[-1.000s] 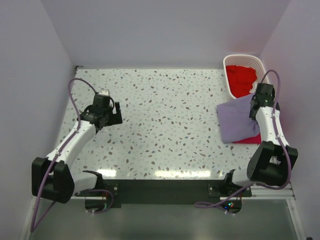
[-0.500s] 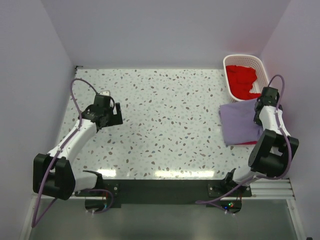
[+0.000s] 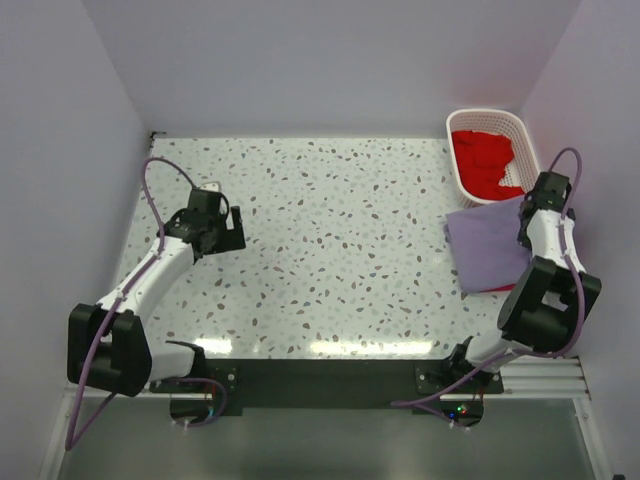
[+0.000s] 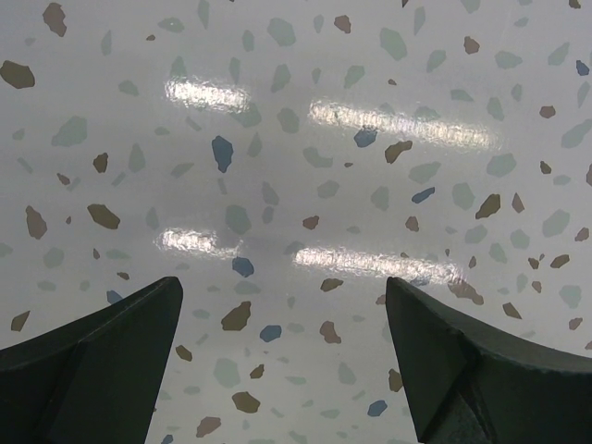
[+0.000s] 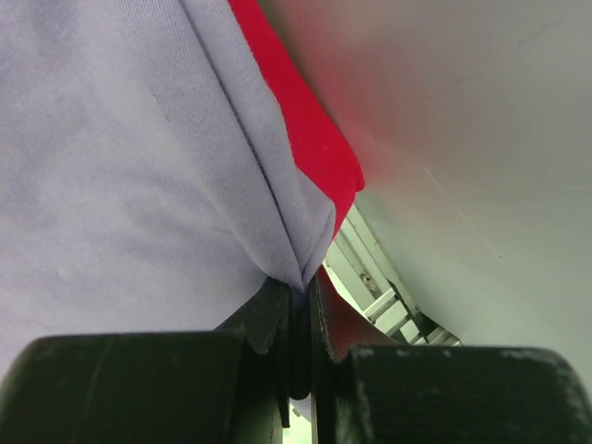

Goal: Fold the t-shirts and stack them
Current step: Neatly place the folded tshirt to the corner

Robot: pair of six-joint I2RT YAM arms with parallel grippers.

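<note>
While the left gripper [image 4: 282, 289] hangs over the 9 o'clock side of the speckled table [image 3: 340, 230], its jaws stand wide apart with nothing between them and only bare tabletop beneath. At 3 o'clock the right gripper [image 5: 298, 294] is pinched almost closed on a folded edge of the lavender t-shirt [image 3: 488, 250]. That shirt lies spread at the table's right edge on top of a red t-shirt [image 5: 305, 139], which peeks out beneath it. Just beyond the pile, at 1 o'clock in the far right corner, a white basket [image 3: 485, 113] holds more red t-shirts [image 3: 482, 160]. Pale lilac walls [image 3: 300, 60] enclose the table on three sides.
</note>
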